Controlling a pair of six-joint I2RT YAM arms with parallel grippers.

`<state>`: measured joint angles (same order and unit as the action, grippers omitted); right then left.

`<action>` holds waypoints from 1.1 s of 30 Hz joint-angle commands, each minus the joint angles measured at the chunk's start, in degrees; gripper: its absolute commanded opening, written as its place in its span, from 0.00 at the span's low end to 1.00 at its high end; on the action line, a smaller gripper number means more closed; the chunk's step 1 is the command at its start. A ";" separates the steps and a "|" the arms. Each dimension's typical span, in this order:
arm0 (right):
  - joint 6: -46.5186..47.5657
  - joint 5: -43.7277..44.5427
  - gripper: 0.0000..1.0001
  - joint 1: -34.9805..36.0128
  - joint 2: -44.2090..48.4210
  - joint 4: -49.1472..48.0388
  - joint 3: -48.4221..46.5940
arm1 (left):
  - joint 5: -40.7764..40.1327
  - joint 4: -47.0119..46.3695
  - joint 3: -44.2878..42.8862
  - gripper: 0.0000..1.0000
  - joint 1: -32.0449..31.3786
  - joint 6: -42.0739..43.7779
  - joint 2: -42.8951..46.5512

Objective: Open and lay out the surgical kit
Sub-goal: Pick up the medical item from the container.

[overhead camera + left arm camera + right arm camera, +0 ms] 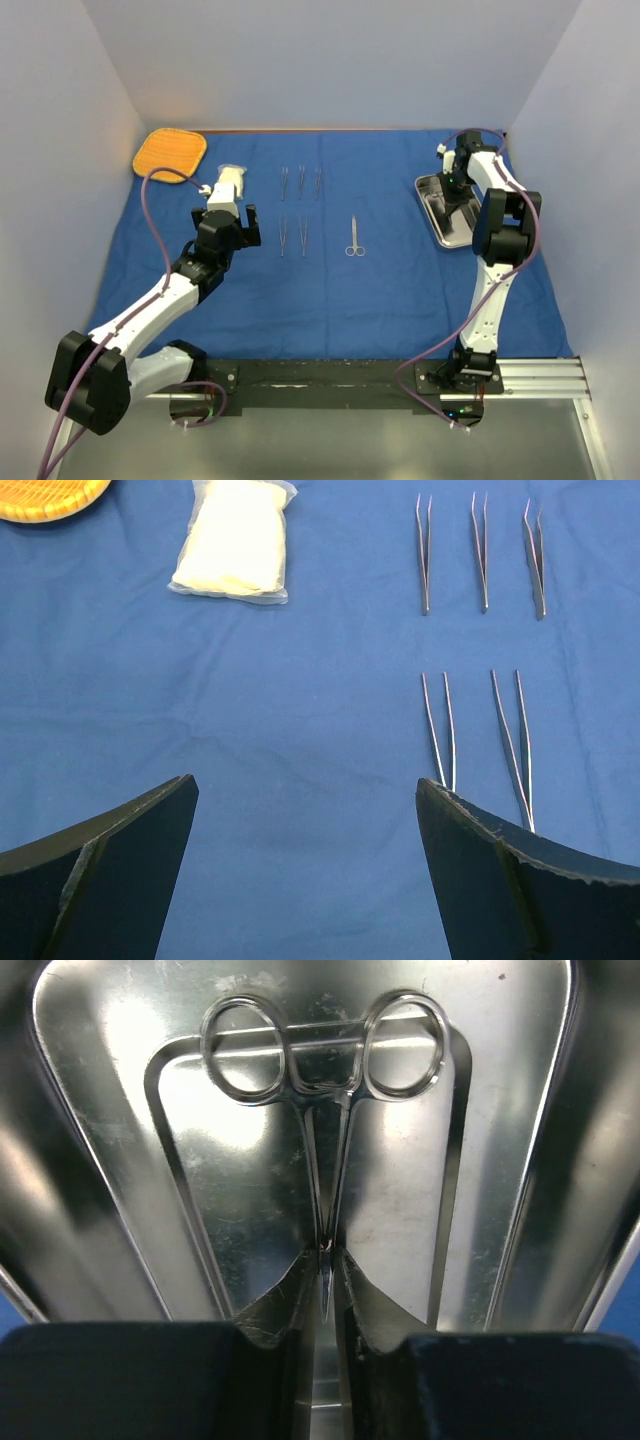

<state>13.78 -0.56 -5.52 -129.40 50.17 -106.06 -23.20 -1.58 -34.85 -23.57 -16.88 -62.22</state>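
Observation:
The blue cloth wrap (400, 290) lies spread flat over the table. Several forceps (301, 180) lie on it in two rows, with one pair of scissors (354, 237) to their right. The white gauze pack (235, 540) lies at the far left. The steel tray (432, 190) sits at the far right. Inside the tray (500, 1160), my right gripper (324, 1255) is shut on the jaws of a hemostat, its ring handles pointing away. My left gripper (305, 780) hangs open over bare cloth, left of the near forceps (440, 730).
An orange rounded-square shallow basket lies at the far left corner, beyond the gauze pack. White walls close in the table on three sides. The arm bases stand on a black rail (330, 375) at the near edge.

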 commanded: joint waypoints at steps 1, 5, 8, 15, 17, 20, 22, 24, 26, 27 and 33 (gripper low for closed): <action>1.51 0.30 0.04 0.33 -4.10 2.47 1.29 | 0.17 -1.49 -0.31 0.96 0.37 1.06 1.48; 0.99 0.47 0.00 0.33 -2.88 2.47 1.82 | 0.26 -1.32 -0.48 0.96 0.37 1.06 1.57; -1.29 0.47 0.00 0.33 -0.16 1.34 3.05 | 0.26 -1.40 -0.48 0.96 0.28 0.98 1.48; -9.82 0.47 0.00 -0.72 11.62 -6.13 9.99 | 0.35 -1.49 -0.74 0.96 0.37 0.89 1.13; -10.53 0.21 0.00 -0.90 12.77 -6.66 11.14 | 0.52 -1.49 -0.74 0.96 0.37 0.89 1.13; -12.20 -0.85 0.00 -1.25 14.79 -7.46 12.54 | 0.70 -1.23 -1.01 0.96 0.37 0.80 1.13; -12.99 -1.37 0.00 -1.60 15.67 -8.33 13.16 | 0.70 -1.23 -1.01 0.96 0.37 0.80 1.13; -12.99 -1.99 0.00 -1.77 15.50 -7.82 12.90 | 0.96 -1.23 -0.92 0.96 0.37 0.71 1.13; -12.81 -3.30 0.00 -1.78 16.19 -7.20 12.46 | 1.14 -1.23 -1.01 0.96 0.37 0.71 1.22; -12.81 -3.92 0.00 -1.78 17.07 -8.06 12.98 | 1.23 -1.14 -1.10 0.96 0.37 0.71 1.22; -12.29 -12.60 0.00 -1.51 25.23 -12.37 20.17 | 6.31 -4.29 -1.80 0.96 0.37 1.50 0.52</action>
<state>1.87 -5.32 -7.25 -112.03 41.78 -88.90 -21.26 -1.50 -34.87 -23.57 -16.86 -62.00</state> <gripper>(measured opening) 0.023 0.965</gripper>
